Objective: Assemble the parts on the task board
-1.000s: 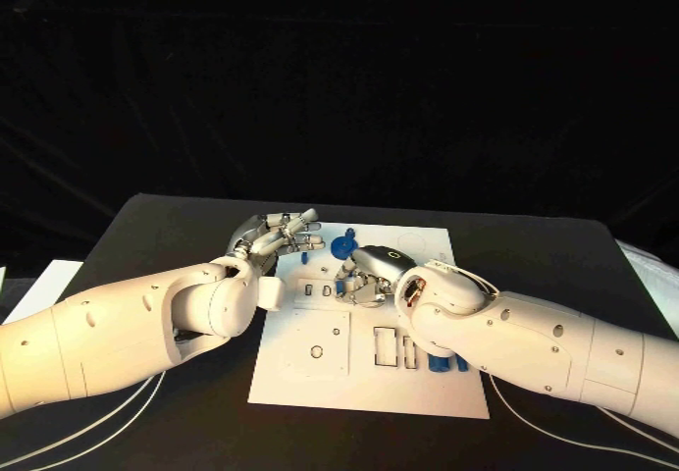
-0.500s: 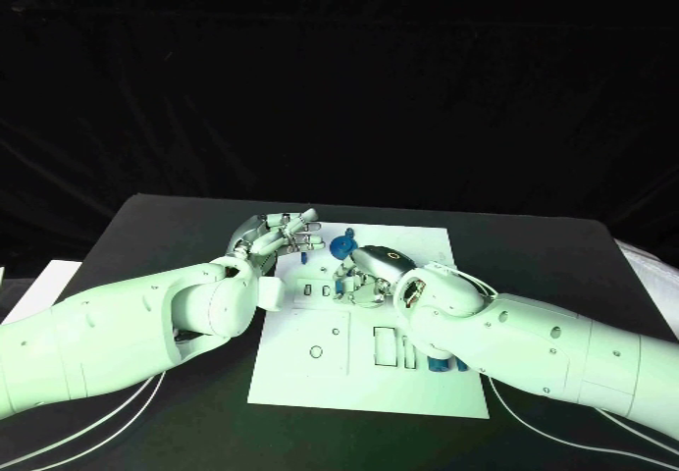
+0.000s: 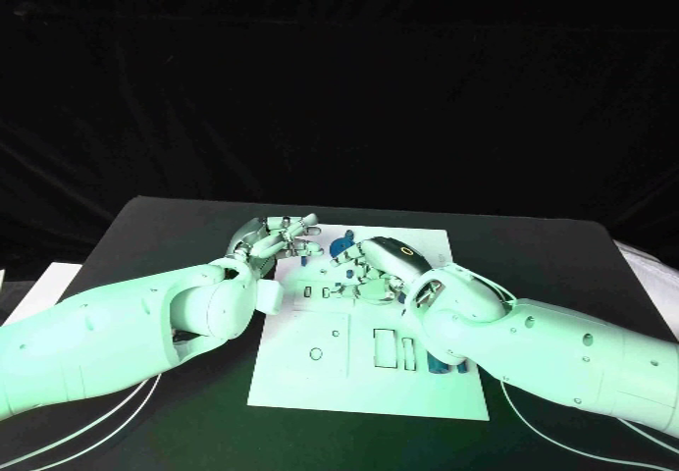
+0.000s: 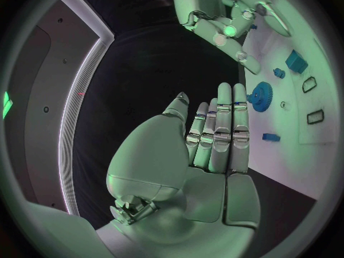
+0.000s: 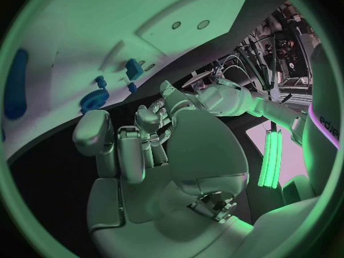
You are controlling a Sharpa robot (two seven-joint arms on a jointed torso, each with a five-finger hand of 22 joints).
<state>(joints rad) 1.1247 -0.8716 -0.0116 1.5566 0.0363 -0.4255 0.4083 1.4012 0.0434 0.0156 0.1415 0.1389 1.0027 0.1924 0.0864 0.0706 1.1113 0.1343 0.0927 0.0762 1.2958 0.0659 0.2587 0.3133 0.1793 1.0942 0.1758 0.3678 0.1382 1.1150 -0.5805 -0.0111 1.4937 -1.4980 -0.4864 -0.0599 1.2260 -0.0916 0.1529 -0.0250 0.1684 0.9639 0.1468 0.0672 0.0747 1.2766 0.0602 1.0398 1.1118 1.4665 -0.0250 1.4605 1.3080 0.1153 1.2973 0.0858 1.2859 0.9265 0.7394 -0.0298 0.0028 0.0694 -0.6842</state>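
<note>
The white task board [image 3: 326,368] lies in the middle of the black table. My left hand [image 3: 279,236] hovers at the board's far left corner, its fingers [image 4: 223,126] held straight and holding nothing. My right hand [image 3: 374,267] hangs over the far half of the board with its fingers [image 5: 147,133] curled in, and nothing shows in them. A blue gear [image 3: 344,245] lies between the two hands, seen as the gear [image 4: 260,94] and the gear [image 5: 91,101]. Close to it are a blue block [image 4: 296,61] and small blue pieces [image 4: 271,137]. More blue parts [image 3: 445,365] sit at the board's near right.
The board has dark slots [image 3: 390,348] and a round hole [image 3: 316,353] in its near half. White cables [image 3: 99,422] trail over the table at the near left. Something white [image 3: 28,289] sits by the table's left edge.
My right hand has lifted a little and drawn slightly to the right. My left hand has barely moved.
</note>
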